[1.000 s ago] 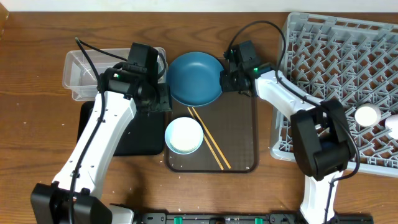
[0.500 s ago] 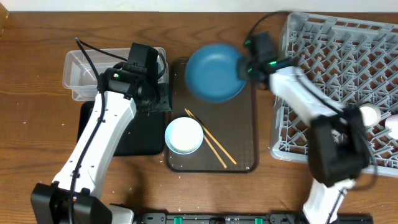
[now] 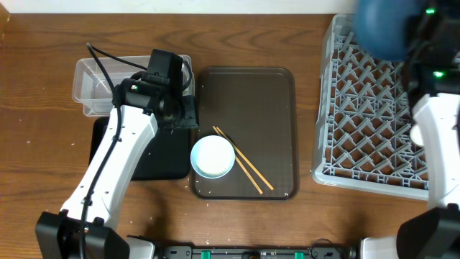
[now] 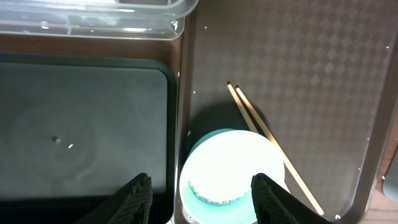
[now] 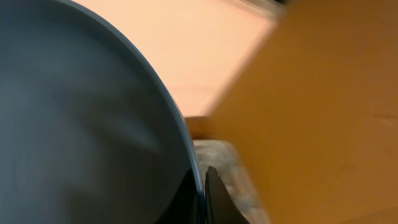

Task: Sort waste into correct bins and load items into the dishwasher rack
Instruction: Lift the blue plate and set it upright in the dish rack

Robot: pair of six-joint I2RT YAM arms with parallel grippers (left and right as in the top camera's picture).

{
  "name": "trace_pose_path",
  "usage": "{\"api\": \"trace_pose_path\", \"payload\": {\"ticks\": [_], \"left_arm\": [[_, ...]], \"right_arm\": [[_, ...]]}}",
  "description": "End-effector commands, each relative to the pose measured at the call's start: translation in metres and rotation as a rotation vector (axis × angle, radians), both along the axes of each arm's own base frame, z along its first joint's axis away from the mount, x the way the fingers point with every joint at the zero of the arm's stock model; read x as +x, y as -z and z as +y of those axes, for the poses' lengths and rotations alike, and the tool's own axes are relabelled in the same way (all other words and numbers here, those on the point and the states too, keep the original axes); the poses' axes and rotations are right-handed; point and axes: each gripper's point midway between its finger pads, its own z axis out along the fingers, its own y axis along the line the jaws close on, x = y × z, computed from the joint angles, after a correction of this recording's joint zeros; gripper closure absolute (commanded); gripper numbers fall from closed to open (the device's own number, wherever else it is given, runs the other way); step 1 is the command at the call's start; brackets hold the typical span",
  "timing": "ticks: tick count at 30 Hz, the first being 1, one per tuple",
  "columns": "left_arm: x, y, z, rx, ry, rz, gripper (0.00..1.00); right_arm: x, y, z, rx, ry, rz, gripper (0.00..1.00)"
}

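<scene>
My right gripper point(image 5: 202, 186) is shut on the rim of the dark blue plate point(image 3: 384, 25), held high and blurred over the grey dishwasher rack point(image 3: 359, 122) at the top right; the plate fills the left of the right wrist view point(image 5: 81, 118). The pale blue-white bowl point(image 3: 212, 156) sits at the front left of the brown serving tray point(image 3: 273, 93), the wooden chopsticks point(image 3: 244, 162) beside it. My left gripper point(image 4: 199, 193) is open high above the table, behind and left of the bowl point(image 4: 233, 165), with the chopsticks point(image 4: 264, 134) to its right. The clear tub point(image 3: 93, 83) and black tray point(image 3: 154, 155) lie to the left. The cups are hidden.
The clear tub's edge point(image 4: 93, 22) and the black tray point(image 4: 81, 124) show in the left wrist view, left of the brown serving tray point(image 4: 298, 56). The left arm point(image 3: 122, 151) reaches over the black tray. Wooden table point(image 3: 43, 144) surrounds everything.
My right gripper has lifted the blue plate off the brown tray and carried it right and up over the rack. The left arm has not moved. The cups in the rack are now covered.
</scene>
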Motion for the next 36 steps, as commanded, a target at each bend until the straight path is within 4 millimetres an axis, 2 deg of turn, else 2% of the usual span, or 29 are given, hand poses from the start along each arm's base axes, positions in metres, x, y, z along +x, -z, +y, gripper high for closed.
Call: {"api": "trace_pose_path", "payload": {"ticks": [1, 5, 9, 12, 16, 21, 25, 31, 36], "left_arm": [[0.002, -0.003, 0.003, 0.011, 0.007, -0.013, 0.46], [0.002, -0.003, 0.003, 0.011, 0.006, -0.013, 0.46], [0.002, -0.003, 0.003, 0.009, 0.003, -0.012, 0.46], [0.002, -0.003, 0.003, 0.009, 0.003, -0.012, 0.46], [0.002, -0.003, 0.003, 0.009, 0.003, -0.012, 0.45], [0.002, -0.003, 0.003, 0.009, 0.003, -0.012, 0.45], [0.002, -0.003, 0.003, 0.009, 0.003, -0.014, 0.45], [0.003, -0.003, 0.003, 0.008, 0.003, -0.016, 0.45], [0.003, -0.003, 0.003, 0.009, 0.003, -0.016, 0.45]], "right_arm": [[-0.018, -0.005, -0.053, -0.173, 0.134, 0.110, 0.99], [-0.035, -0.006, -0.109, -0.264, 0.312, 0.140, 0.99], [-0.051, 0.001, -0.148, -0.321, 0.491, 0.154, 0.99], [-0.051, 0.014, -0.163, -0.337, 0.542, 0.173, 0.99], [-0.045, 0.045, -0.173, -0.332, 0.565, 0.231, 0.99], [-0.038, 0.083, -0.177, -0.324, 0.586, 0.311, 0.99], [-0.031, 0.104, -0.170, -0.311, 0.592, 0.343, 0.99], [-0.015, 0.121, -0.140, -0.264, 0.539, 0.337, 0.99], [-0.003, 0.136, -0.110, -0.247, 0.475, 0.391, 0.92]]}}
